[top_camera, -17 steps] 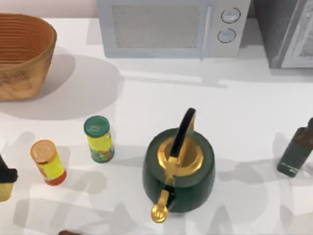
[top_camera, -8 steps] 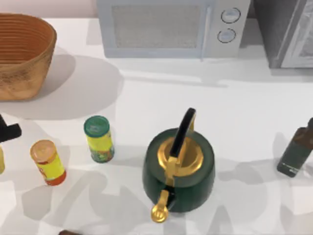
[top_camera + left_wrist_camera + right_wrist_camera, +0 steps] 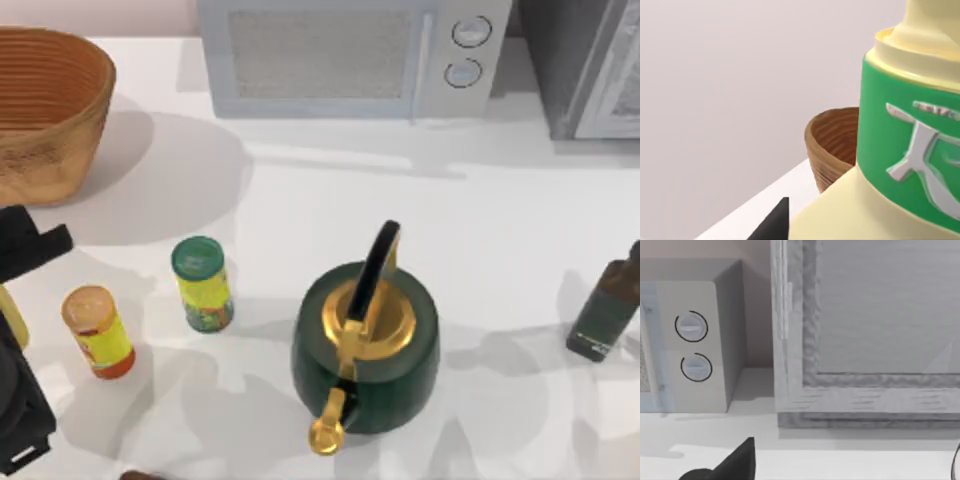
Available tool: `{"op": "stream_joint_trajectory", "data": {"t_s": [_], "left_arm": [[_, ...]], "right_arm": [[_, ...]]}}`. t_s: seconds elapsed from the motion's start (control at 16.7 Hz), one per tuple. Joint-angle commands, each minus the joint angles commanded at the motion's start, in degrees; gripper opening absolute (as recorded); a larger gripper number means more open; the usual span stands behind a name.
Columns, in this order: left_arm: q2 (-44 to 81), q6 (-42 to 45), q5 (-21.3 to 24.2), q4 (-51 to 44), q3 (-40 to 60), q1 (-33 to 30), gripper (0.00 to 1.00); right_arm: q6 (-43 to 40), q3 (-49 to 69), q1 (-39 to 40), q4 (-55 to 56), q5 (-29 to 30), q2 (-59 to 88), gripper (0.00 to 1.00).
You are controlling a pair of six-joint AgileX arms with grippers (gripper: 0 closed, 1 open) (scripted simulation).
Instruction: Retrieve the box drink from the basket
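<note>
At the top view's left edge, my black left gripper (image 3: pixel 20 300) hangs over the white tabletop (image 3: pixel 300 200) below the round orange-brown wicker basket (image 3: pixel 45 100), a sliver of the pale yellow box drink (image 3: pixel 12 315) showing against it, beside the yellow orange-lidded cylinder (image 3: pixel 97 332). From the left wrist, the green-marked carton (image 3: pixel 900 165) looms close before the basket (image 3: pixel 832 145); I cannot tell whether the jaws clamp it. From the right wrist, a white microwave (image 3: pixel 695 340) stands ahead; that arm's jaws cannot be judged.

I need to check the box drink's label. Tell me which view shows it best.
The left wrist view: the box drink sits close up, its green band facing the camera, the basket behind it. The top view catches a yellow sliver at the table's left edge by the left gripper.
</note>
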Motion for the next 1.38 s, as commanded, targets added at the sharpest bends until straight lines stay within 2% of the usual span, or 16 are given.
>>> {"op": "stream_joint_trajectory", "data": {"t_s": [0.42,0.6,1.08,1.38], "left_arm": [[0.8,0.1,-0.9,0.8,-0.1,-0.3,0.0],[1.7,-0.4,-0.2,4.5,-0.2,1.9,0.0],[15.2,-2.7,6.1,24.6,-0.3,12.3,0.0],[26.3,-2.2,10.7,30.4,-1.6,13.4,0.0]], "right_arm": [[0.0,0.0,0.0,0.0,0.0,0.0,1.0],[0.0,0.0,0.0,0.0,0.0,0.0,1.0],[0.0,0.0,0.0,0.0,0.0,0.0,1.0],[0.0,0.0,0.0,0.0,0.0,0.0,1.0]]}}
